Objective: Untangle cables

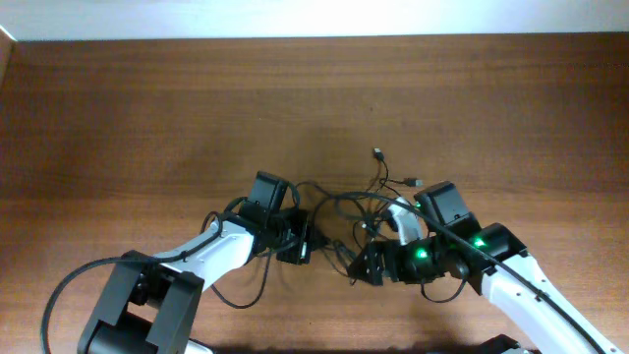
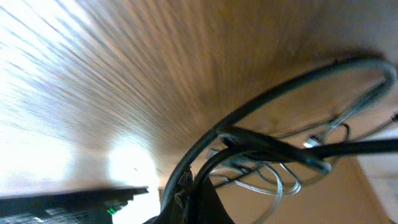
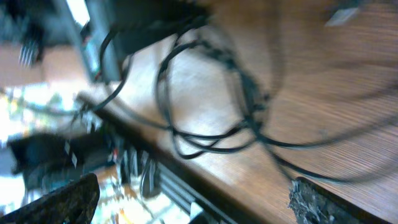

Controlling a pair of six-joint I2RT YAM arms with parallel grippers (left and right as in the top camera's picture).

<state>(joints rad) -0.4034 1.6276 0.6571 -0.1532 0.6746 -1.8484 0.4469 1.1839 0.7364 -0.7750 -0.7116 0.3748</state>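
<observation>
Progress: early; thin black flexible cables bunched in one overlapping tangle, no strand laid apart.
Location: mid-table toward the near side, between both arms; small plug ends poking out on the far side.
Left gripper: sits at the tangle's left rim; fingers shut, perhaps pinching a thin cable.
Right gripper: hovers at the right rim, fingers spread wide, pinching nothing.
Remaining: judged nearly everything, with each crossing to be freed and each cable laid out separately.
Room: broad bare brown wooden table to the far side, left and right; tight near the arms.
</observation>
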